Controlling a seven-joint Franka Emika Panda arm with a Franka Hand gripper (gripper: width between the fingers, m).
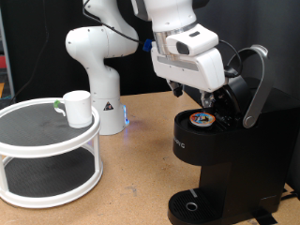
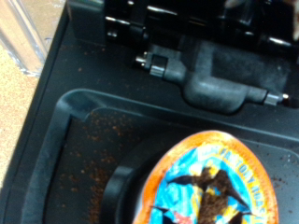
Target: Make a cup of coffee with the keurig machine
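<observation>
So my gripper (image 1: 208,101) hovers over the keurig's (image 1: 220,155) open lid and pod (image 2: 210,187); grip unclear; cup (image 1: 77,107) waits far left.

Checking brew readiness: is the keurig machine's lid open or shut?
Open. The keurig machine has its lid handle raised, exposing a pod in the chamber; the end effector hovers above.

keurig machine (image 1: 220,150) matt blk plastic | pod lid (image 2: 210,187) torn shiny foil | cup (image 1: 77,107) glossy wht ceramic
</observation>
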